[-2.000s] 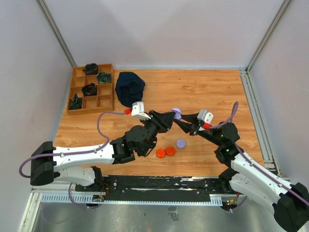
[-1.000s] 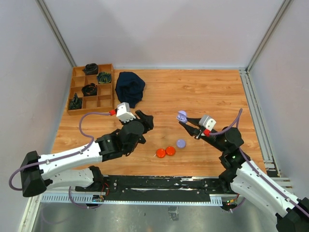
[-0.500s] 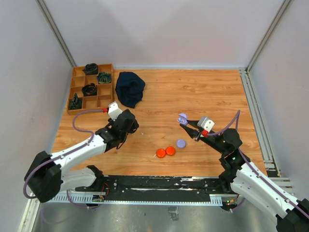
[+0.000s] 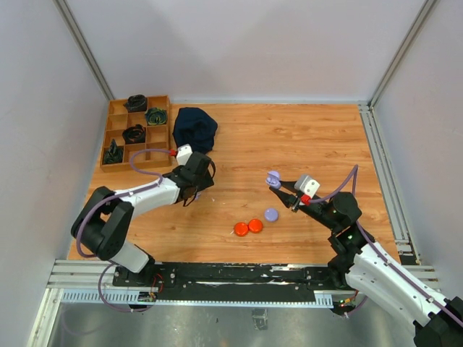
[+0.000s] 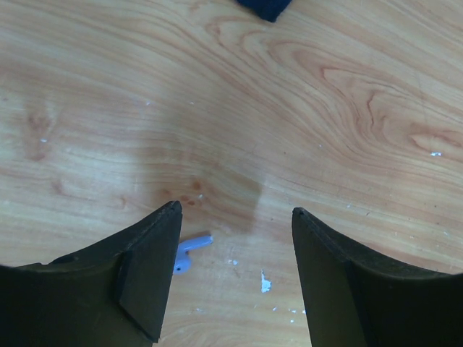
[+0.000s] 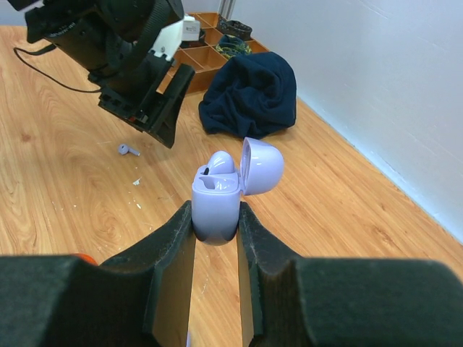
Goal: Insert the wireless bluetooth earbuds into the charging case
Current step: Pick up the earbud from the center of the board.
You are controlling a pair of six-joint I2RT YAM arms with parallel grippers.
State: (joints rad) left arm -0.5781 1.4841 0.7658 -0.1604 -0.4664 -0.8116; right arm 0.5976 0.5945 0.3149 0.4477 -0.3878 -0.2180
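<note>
The lavender charging case [image 6: 215,206] stands upright with its lid open, and my right gripper [image 6: 215,217] is shut on its sides. One lavender earbud [image 6: 221,162] sits in the case. From above, the case [image 4: 273,177] is held over the table right of centre by the right gripper [image 4: 279,185]. A second lavender earbud [image 5: 189,249] lies loose on the wood, close to the left finger of my left gripper [image 5: 235,210]. That gripper is open and empty. The loose earbud [image 6: 128,150] lies below the left gripper's open jaws.
Two orange discs [image 4: 241,228] [image 4: 255,225] and a lavender disc [image 4: 271,214] lie near the front middle. A dark blue cloth [image 4: 194,130] is bunched at the back left. Beside it stands a wooden divided tray [image 4: 168,130] with dark items.
My left arm has pulled back from the case to the left and now hovers over the loose earbud, jaws a little wider. The right gripper has drawn back slightly with the case.
</note>
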